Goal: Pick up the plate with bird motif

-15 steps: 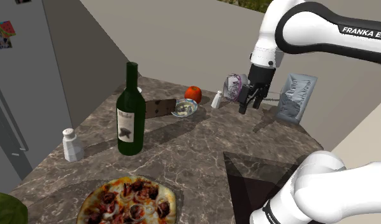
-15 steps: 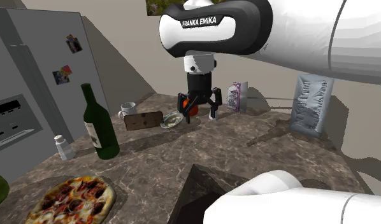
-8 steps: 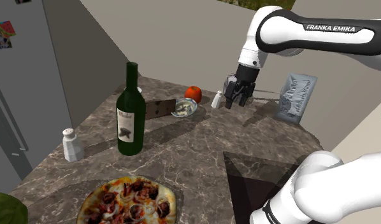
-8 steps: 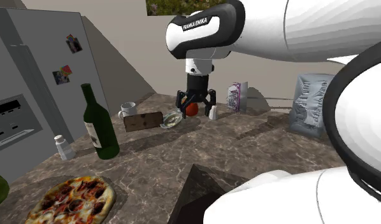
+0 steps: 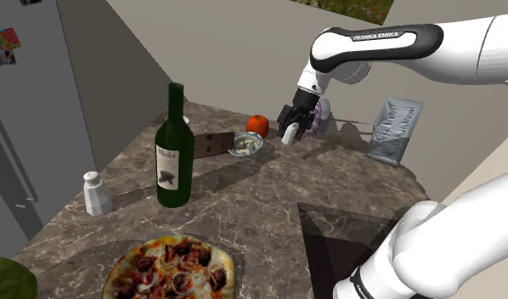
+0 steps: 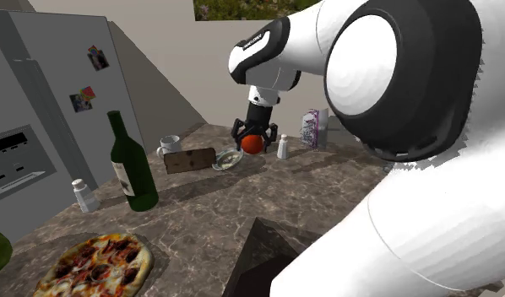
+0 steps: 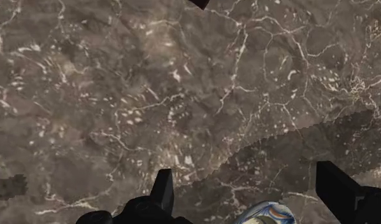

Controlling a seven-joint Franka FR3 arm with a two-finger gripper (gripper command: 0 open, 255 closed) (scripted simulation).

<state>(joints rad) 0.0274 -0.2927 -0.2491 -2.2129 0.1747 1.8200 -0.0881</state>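
**A:** Where is the plate?

**B:** The plate [image 5: 245,146] lies flat on the dark marble table [image 5: 269,191], in the upper middle of the shoulder view. A brown block [image 5: 212,143] sits just to its left. A red fruit [image 5: 257,125] sits just above and to its right.

**A:** And the end effector?

**B:** The end effector [image 6: 254,133] is over the table, apart from the plate. In the shoulder view it is to the plate's right, in front of a white shaker [image 6: 283,148]. In the second exterior view it is above and to the right of the plate, overlapping the red fruit.

**A:** Has it hold of anything?

**B:** No. In the wrist view its fingers [image 7: 162,189] stand wide apart over bare marble, clasping nothing. A rounded blue-and-white patterned edge [image 7: 265,213] shows between them, close to the hand, and neither finger touches it. I cannot tell what it is.

**A:** What else is on the table?

**B:** A green wine bottle [image 5: 173,149] stands upright left of centre in the shoulder view. A small white pot [image 5: 95,193] is further to the left. A pizza [image 5: 172,267] lies at the bottom edge. To the right of the end effector are a patterned pack [image 6: 312,128] and a grey bag [image 5: 394,129], both upright near the wall.
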